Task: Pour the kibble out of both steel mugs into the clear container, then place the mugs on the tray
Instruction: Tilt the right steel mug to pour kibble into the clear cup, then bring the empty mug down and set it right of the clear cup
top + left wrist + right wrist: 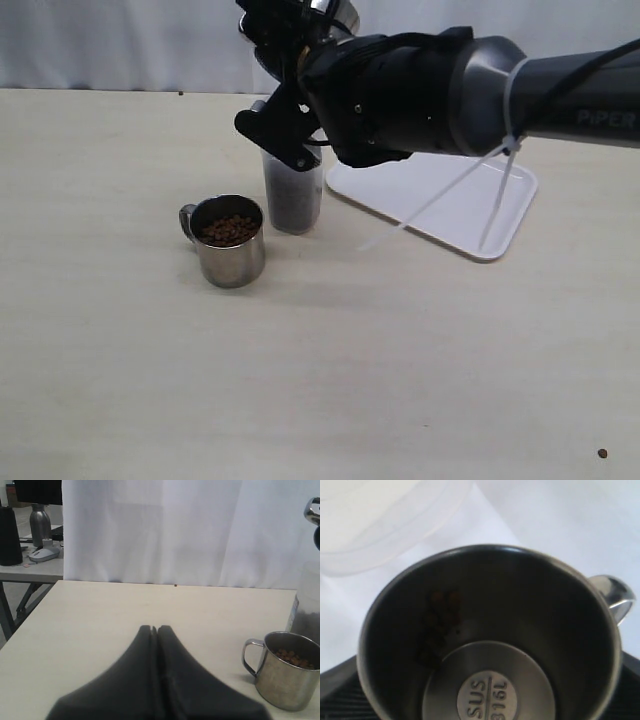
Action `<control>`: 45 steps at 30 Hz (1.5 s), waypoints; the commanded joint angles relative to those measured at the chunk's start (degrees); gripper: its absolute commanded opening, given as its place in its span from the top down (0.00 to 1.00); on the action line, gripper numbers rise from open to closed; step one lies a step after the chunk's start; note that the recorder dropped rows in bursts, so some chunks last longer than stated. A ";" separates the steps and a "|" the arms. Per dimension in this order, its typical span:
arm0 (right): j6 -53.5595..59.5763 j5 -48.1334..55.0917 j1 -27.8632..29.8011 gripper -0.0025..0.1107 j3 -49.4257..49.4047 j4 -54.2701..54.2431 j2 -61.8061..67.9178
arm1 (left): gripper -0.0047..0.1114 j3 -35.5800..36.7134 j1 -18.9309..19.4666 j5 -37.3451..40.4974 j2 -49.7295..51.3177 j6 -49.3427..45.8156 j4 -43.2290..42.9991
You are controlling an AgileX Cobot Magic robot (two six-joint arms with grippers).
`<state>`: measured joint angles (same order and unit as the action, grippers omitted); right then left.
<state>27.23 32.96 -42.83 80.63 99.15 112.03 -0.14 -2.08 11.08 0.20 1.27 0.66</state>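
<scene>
Tipped steel mug (490, 605) fills the right wrist view, clamped in the right gripper (288, 70) above the clear container (292, 195), whose rim shows just beside its mouth; only a little kibble (439, 625) clings inside it. No kibble shows through the container's wall. A second steel mug (230, 250) stands upright on the tabletop (300, 380) just beside the container, kibble in it. The white tray (470, 215) lies behind, to the right. The left gripper (155, 630) is held away from the second steel mug, fingers pressed together on nothing; one stray pellet (602, 453) lies well apart
</scene>
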 commanded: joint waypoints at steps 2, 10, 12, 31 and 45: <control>0.53 0.33 -0.66 0.94 0.03 0.80 -0.55 | 0.96 0.14 0.07 -0.54 -0.20 0.00 -0.05; 13.46 -0.21 -0.66 0.94 0.03 0.80 -0.55 | 0.96 0.14 0.07 -0.54 -0.20 0.00 -0.05; 15.74 -0.25 -0.79 0.94 0.03 0.80 -0.55 | 0.96 0.14 0.07 -0.31 -0.20 0.00 -0.05; 22.70 -1.17 -2.68 0.94 1.40 0.80 -0.55 | 0.96 0.14 0.07 -0.31 -0.20 0.00 -0.05; -22.27 9.58 -2.23 0.94 1.40 -3.35 -3.66 | 0.96 0.14 0.07 -0.31 -0.20 0.00 -0.05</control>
<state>16.37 40.12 -45.94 81.52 99.03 111.36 -0.14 -2.08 11.08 0.20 1.27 0.66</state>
